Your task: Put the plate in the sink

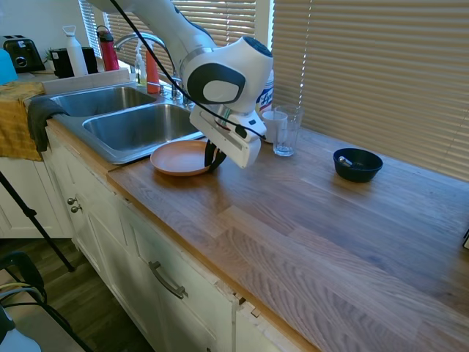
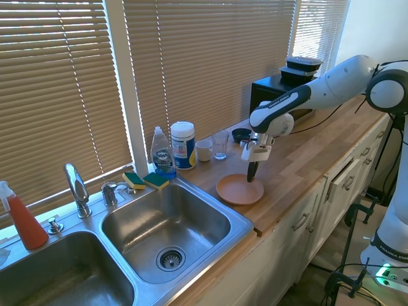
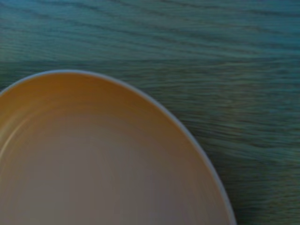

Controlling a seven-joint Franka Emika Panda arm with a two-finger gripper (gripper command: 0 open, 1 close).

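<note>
The plate [image 1: 180, 158] lies flat on the wooden counter [image 1: 308, 220], just beside the rim of the sink [image 1: 132, 126] on the side of the basin nearer the counter, and not in it. The gripper [image 1: 214, 160] points down at the plate's edge farthest from the sink, its dark fingers [image 2: 251, 172] reaching the rim; they look close together, but from these views I cannot tell whether they pinch the rim or only touch it. The wrist view shows the plate [image 3: 103, 159] close up, salmon-orange with a pale raised rim, the wood grain of the counter [image 3: 225, 56] beyond it. Behind the gripper stand a clear glass [image 1: 286, 130] and a small white cup [image 1: 272, 125], close to each other near the blinds. A dark blue bowl [image 1: 357, 164] sits farther along the counter, well apart from the plate. At the back of the sink stand a curved faucet [image 2: 77, 189], a dish soap bottle [image 2: 162, 153] and two sponges [image 2: 145, 180]
</note>
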